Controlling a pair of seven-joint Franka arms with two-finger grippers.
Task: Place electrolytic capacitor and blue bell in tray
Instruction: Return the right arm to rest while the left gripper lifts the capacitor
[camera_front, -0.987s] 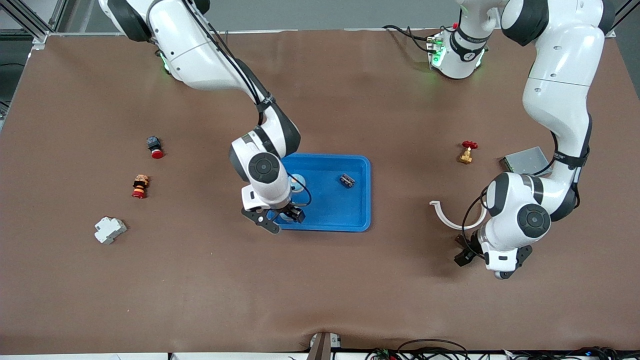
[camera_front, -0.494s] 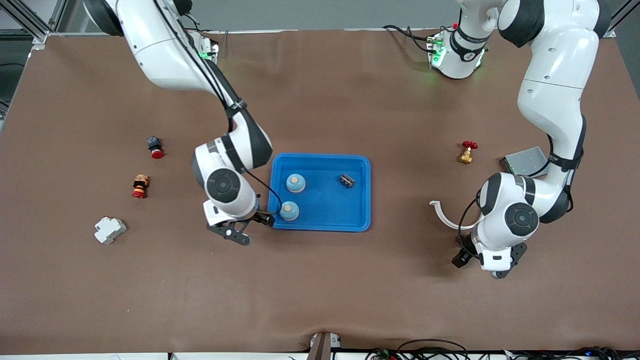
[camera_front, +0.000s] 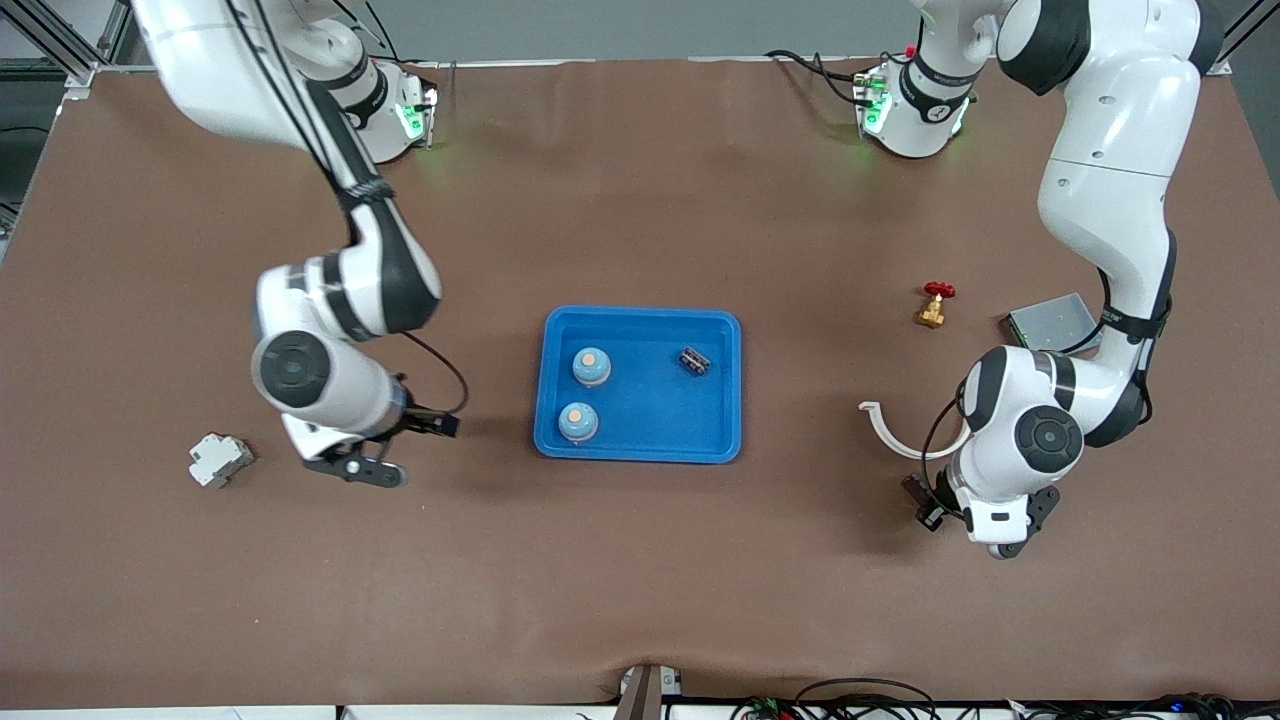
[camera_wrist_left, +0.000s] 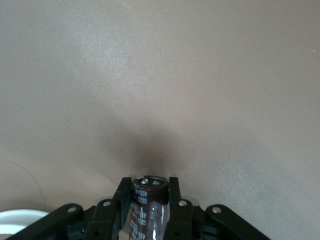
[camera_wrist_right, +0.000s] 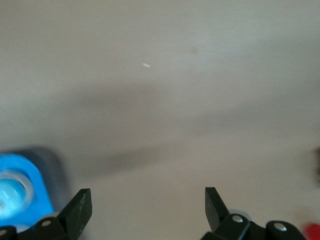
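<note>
Now the left gripper (camera_wrist_left: 149, 212) has clamped its fingers on the electrolytic capacitor (camera_wrist_left: 148, 206), low over the counter (camera_front: 640, 600) toward the left arm's end, so the carry can start. Its long axis runs across the fingers, top cap outward. The right gripper (camera_wrist_right: 148, 206), fingers spread and empty, has left the tray (camera_front: 712, 440), where two blue bells (camera_front: 591, 366) now sit.
</note>
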